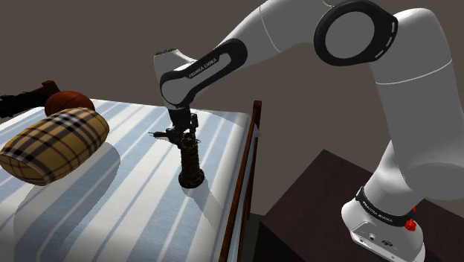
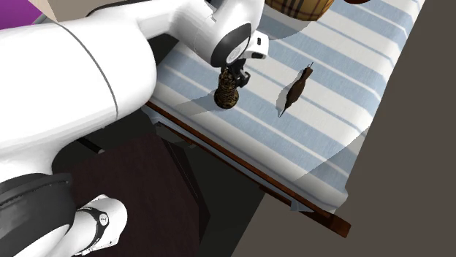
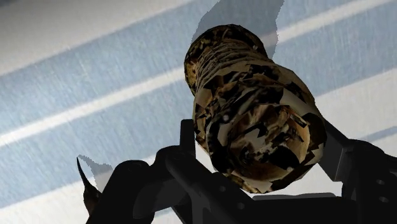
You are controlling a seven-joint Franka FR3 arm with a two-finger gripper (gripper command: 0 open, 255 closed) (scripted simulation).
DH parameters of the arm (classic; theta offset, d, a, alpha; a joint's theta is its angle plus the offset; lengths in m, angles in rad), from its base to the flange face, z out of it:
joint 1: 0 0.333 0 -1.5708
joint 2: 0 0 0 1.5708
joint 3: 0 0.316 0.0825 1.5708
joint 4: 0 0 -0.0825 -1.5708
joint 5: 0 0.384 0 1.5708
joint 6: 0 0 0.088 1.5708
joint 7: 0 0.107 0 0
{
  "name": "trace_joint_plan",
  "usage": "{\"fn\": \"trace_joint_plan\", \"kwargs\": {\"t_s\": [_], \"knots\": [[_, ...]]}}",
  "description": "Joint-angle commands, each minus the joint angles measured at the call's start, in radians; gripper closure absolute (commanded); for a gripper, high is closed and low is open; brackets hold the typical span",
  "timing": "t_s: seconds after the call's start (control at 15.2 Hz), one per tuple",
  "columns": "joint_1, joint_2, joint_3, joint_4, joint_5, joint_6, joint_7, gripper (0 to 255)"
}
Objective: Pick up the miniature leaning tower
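The brown miniature tower (image 1: 192, 160) is standing on the striped bedcover (image 1: 134, 201), well apart from the plaid pillow (image 1: 53, 143), to the shoulder view's right of it. The gripper (image 1: 185, 137) seems to be clasping the tower's top between narrowed fingers.

This was a bedroom in a home. A bed (image 1: 149, 205) took most of the space, with a cover of pale blue and white stripes and a brown wooden rail (image 1: 244, 175) along its side. At one end lay a checked bolster pillow (image 1: 56, 143) in tan, black and red, with a round brown cushion (image 1: 69, 100) just behind it. A plain grey-brown wall (image 1: 111, 45) stood behind the bed.
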Motion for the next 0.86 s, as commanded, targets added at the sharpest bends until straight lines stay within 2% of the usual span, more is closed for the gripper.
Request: {"fn": "trace_joint_plan", "kwargs": {"t_s": [0.0, 0.79], "knots": [[0.0, -0.011, 0.002, 0.011, 0.002, -0.021, 0.0, 255], [-0.003, -0.067, 0.009, 0.064, 0.014, -0.128, -0.004, 255]]}}
